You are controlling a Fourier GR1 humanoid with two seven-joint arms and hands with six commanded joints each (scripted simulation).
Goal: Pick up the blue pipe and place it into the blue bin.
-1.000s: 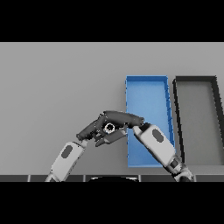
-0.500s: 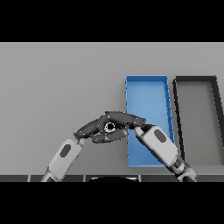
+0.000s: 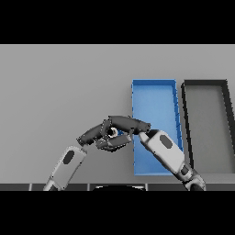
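We are viewing both robot hands meeting over the grey desk [image 3: 59,82], just left of the blue bin [image 3: 156,98]. The left robot hand [image 3: 98,132] is reaching in from the lower left, its fingers curling under and around a small object. The right robot hand [image 3: 128,123] is coming in from the lower right across the bin's left wall, its fingers lying extended over the top of the left one and touching it. Between the two hands we are seeing a small pale ring with a trace of blue beside it; this appears to be the end of the pipe [image 3: 114,132], which is mostly hidden, so we cannot tell how the right robot hand is gripping it. The pipe is sitting just outside the bin's left edge. A black bin [image 3: 206,85] is standing right of the blue one, the two nearly touching. We are finding no readable writing or labels.
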